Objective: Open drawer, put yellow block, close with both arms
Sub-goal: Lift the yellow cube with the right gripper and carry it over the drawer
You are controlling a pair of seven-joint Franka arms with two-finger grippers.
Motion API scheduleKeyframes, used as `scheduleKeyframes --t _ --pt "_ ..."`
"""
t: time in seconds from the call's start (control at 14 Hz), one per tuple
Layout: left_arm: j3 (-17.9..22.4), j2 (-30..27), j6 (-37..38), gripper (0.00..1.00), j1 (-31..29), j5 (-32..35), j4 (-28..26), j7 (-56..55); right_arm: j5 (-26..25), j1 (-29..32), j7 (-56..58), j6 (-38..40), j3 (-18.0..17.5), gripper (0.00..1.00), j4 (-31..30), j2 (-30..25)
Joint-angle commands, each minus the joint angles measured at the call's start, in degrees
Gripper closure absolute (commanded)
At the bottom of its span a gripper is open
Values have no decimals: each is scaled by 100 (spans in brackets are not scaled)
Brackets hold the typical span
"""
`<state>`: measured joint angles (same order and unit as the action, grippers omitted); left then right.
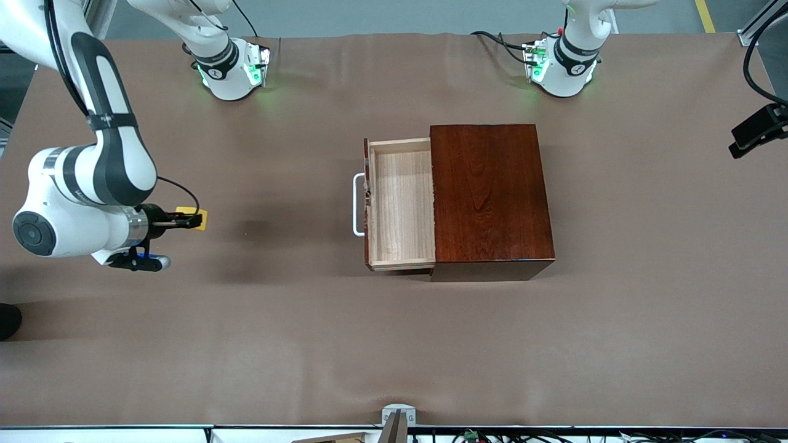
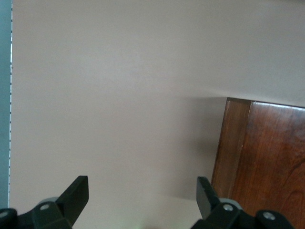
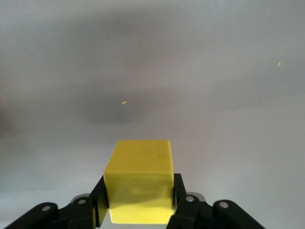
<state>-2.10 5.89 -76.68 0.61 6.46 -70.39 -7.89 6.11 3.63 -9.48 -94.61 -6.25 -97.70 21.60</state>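
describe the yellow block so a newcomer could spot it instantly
Start at the dark reddish-brown wooden box mid-table, with its pale drawer pulled open. Go from the drawer's white handle toward the right arm's end of the table. There the right hand is shut on the yellow block, a small cube and the only bright yellow thing here.

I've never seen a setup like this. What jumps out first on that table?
The glossy dark wooden box in the middle of the table, its pale drawer pulled open and empty, facing the right arm's end. There, the right tool is shut on a small yellow block. The left tool hangs open high up at the other end of the table.
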Motion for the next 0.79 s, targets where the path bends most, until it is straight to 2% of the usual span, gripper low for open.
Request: scheduleKeyframes --t 0.0,0.21,0.36,0.43,0.71 --pt "-27 -421 -40 0 -26 -119 -528 269 110 15 -912 512 -340 100 373 -77" --pt "95 -623 -40 0 175 -110 -800 577 119 -107 -1984 734 -815 100 550 -155" --pt "542 -746 -58 0 578 -102 -958 639 119 -265 -2670 742 -1009 100 620 -217" --pt "631 -851 -110 0 668 -102 -1107 639 119 -292 -2917 751 -1123 100 681 -217" --pt "413 -923 -190 0 485 -102 -1249 639 128 -362 -4304 672 -1817 100 857 -174"
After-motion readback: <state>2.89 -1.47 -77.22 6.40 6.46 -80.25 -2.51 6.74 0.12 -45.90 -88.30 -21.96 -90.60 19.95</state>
